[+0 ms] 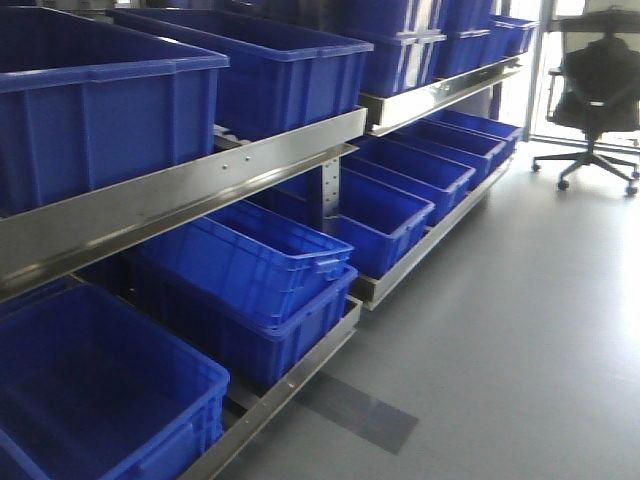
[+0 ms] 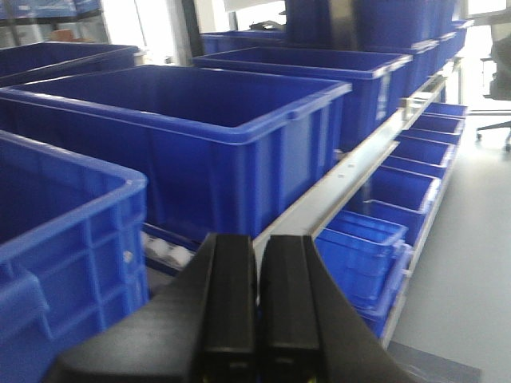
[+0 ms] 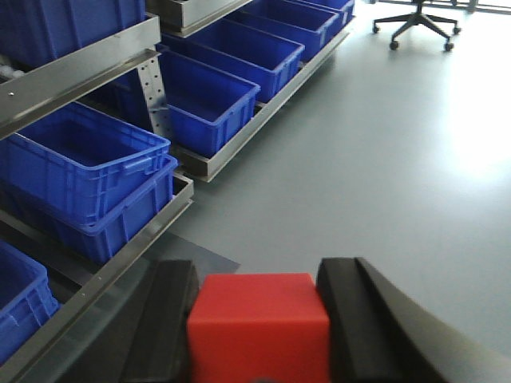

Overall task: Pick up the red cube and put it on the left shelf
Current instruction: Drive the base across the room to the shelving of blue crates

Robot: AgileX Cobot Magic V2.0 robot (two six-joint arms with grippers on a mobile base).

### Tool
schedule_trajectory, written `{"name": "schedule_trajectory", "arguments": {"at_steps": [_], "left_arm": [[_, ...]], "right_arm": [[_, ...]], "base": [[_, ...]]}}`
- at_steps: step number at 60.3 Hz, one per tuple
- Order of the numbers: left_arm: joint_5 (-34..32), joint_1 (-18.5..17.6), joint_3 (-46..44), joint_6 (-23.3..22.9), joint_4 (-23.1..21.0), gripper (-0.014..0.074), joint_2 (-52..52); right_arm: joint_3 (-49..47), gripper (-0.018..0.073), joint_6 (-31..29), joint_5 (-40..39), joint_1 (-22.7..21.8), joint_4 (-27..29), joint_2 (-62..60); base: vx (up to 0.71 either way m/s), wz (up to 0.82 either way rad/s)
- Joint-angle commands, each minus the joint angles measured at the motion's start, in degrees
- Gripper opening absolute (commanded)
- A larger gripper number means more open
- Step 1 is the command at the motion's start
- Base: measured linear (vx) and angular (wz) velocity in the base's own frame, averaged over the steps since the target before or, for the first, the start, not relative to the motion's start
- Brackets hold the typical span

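The red cube [image 3: 259, 323] sits between the black fingers of my right gripper [image 3: 259, 279], which is shut on it above the grey floor, to the right of the rack. The left shelf [image 1: 190, 185] is a tiered rack with brushed steel rails and dark-blue crates [image 1: 250, 60]; its lower tier shows in the right wrist view as a steel rail [image 3: 104, 283]. My left gripper [image 2: 257, 247] is shut with nothing in it, its pads together, facing the upper tier's crates [image 2: 200, 136] and steel rail [image 2: 335, 187]. Neither gripper shows in the front view.
A black office chair [image 1: 598, 90] stands on the grey floor at the far right, also seen as a chair base [image 3: 415, 20]. Open grey floor [image 1: 500, 330] lies right of the rack. A dark floor mat [image 1: 360, 410] lies by the lower rail.
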Motion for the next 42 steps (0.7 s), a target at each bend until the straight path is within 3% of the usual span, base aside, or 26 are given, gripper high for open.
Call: {"name": "schedule_trajectory", "arguments": {"at_steps": [1,42], "left_arm": [[-5.1,-0.1,1.3,0.0,-0.6,0.0106,0.5],[-5.1,-0.1,1.3,0.0,-0.6,0.0106,0.5]], "right_arm": [[-1.6,0.0057,-0.1,-4.8,-0.3,-0.7,1.0],[-1.6,0.0057,-0.1,-4.8,-0.3,-0.7,1.0]], "base": [[0.49,0.46],[0.34,0.61]]}}
